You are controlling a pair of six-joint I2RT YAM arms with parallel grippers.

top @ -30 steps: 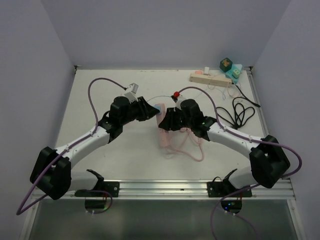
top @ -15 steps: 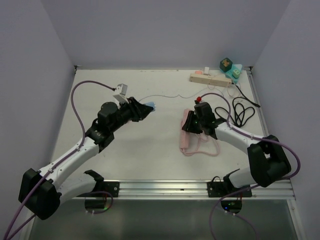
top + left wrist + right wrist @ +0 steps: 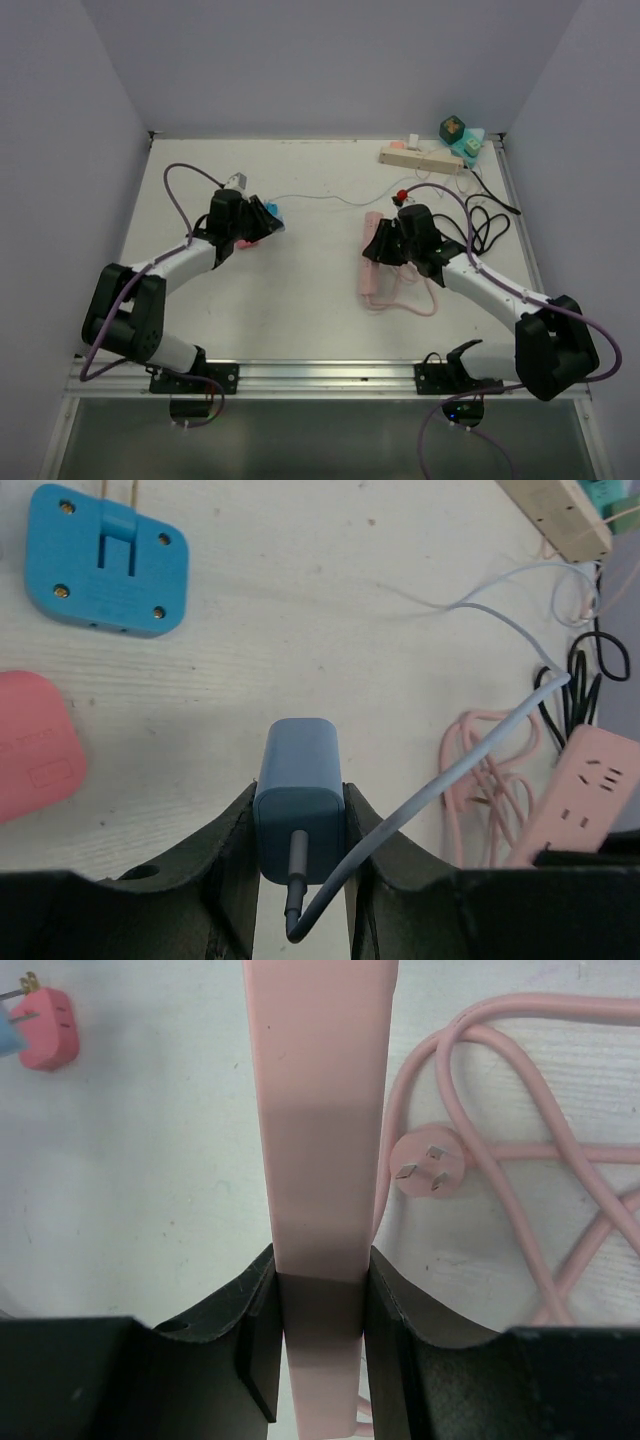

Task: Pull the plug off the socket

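your left gripper [image 3: 298, 798] is clamped on the sides of the smooth, rounded grey-blue plug [image 3: 298, 755], whose thin pale cable [image 3: 455, 770] loops off to the right. the plug is out of the socket strip and well apart from it, on the table's left side. your right gripper [image 3: 320, 1272] is squeezed tight on the long, flat pink socket strip [image 3: 318, 1110], and beyond it a rubbery pink cord [image 3: 560, 1150] curls on the pale wood-grain table [image 3: 150, 1190].

Centre tabletop [image 3: 310, 280] is open; pink socket strip [image 3: 367, 280], black cable coil [image 3: 480, 226] and beige strip [image 3: 420, 158] clutter the right.
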